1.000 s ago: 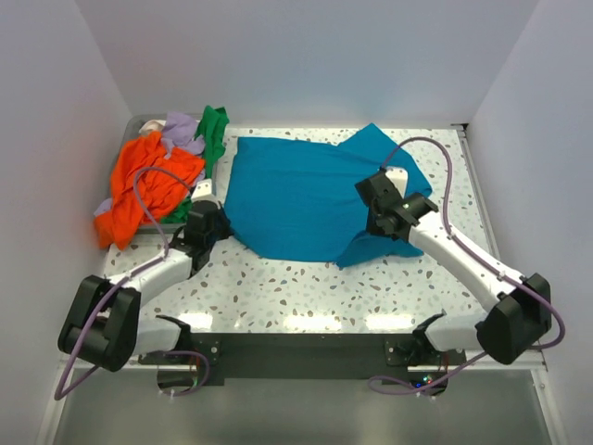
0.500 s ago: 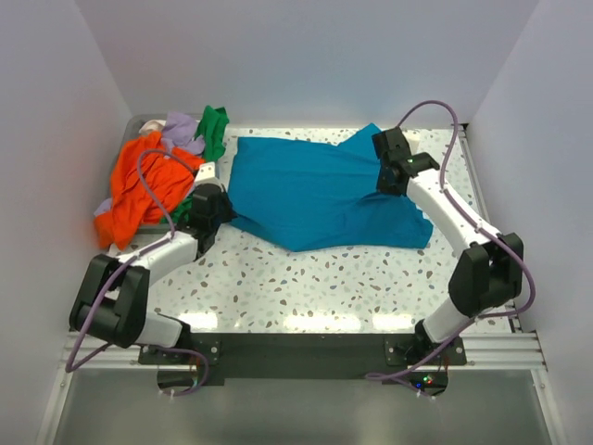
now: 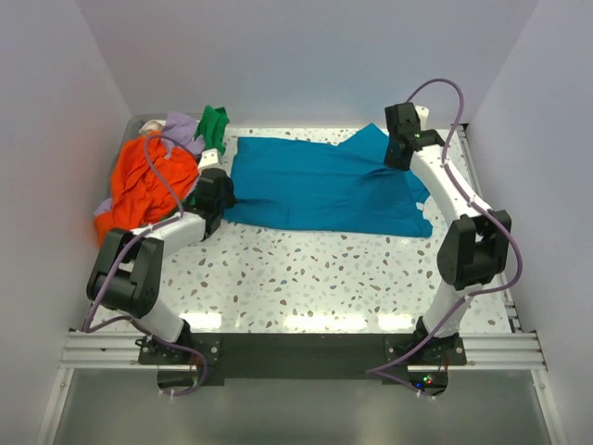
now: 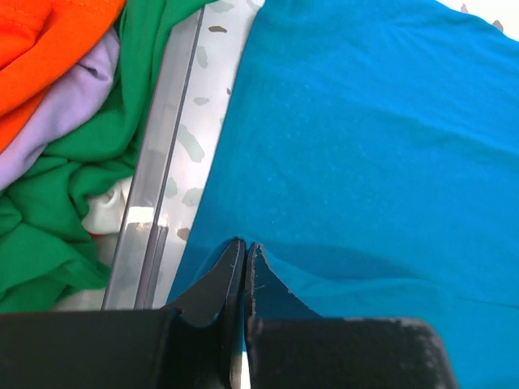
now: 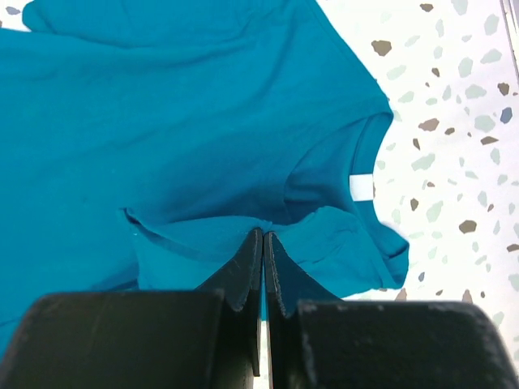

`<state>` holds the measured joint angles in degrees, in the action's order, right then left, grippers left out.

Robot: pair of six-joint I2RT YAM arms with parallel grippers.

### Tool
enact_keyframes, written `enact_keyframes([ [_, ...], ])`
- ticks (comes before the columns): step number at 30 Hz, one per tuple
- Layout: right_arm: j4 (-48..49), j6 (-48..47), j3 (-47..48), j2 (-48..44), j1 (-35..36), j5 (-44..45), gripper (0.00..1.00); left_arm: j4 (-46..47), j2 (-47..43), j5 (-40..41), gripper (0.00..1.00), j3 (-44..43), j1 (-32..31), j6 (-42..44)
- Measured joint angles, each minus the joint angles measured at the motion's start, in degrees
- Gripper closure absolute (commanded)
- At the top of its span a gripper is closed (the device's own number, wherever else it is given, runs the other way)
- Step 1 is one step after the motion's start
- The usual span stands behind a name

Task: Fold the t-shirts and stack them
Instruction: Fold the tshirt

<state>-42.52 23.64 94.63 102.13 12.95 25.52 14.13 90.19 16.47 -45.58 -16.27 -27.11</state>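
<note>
Teal t-shirt (image 3: 315, 190) lies lengthwise left-right, collar (image 5: 375, 123) seemingly rightward

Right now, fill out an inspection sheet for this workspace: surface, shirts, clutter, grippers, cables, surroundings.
Surface: speckled white table, glare near the front edge.
Job's things: teal t-shirt laid across the table; orange t-shirt, lavender t-shirt and green t-shirt heaped on a grey tray far left.
Clutter: nothing seen.
Grippers: left gripper shut on the teal t-shirt's edge; right gripper shut on a fold near its collar.
Cables: purple cables loop above both arms.
Surroundings: plain white walls.
</note>
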Motion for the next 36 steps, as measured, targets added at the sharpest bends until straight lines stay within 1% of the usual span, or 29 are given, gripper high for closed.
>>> enact_keyframes([
  [6,0.09,-1.05,5.11,5.07,-1.44,-1.11,1.0,-0.07,3.32,1.18,1.0,-3.67,0.2,0.37],
  [12,-0.26,-1.7,8.44,7.93,-1.64,-1.22,1.0,-0.04,6.05,2.05,1.0,-6.88,0.9,0.87],
  [23,-0.5,-1.77,8.79,8.26,-2.91,-0.55,1.0,-0.09,8.31,2.45,1.0,-8.44,2.16,1.27],
  [31,-0.63,-1.9,8.79,8.26,-4.07,-0.55,1.0,-0.31,12.02,2.16,1.0,-11.96,2.43,1.66],
  [32,-0.66,-1.9,8.81,8.26,-4.11,-0.55,1.0,-0.39,12.39,2.14,0.99,-12.39,2.43,1.77],
  [34,-0.81,-1.92,9.31,8.59,-4.13,-0.57,1.0,-0.52,13.14,1.97,0.86,-13.31,2.43,2.1],
  [35,-0.83,-1.97,9.88,9.01,-4.13,-0.57,1.0,-0.59,13.53,1.9,0.77,-13.81,2.43,2.38],
  [36,-0.83,-2.05,10.49,9.46,-4.22,-0.57,1.0,-0.72,13.9,1.68,0.63,-14.34,2.43,2.54],
])
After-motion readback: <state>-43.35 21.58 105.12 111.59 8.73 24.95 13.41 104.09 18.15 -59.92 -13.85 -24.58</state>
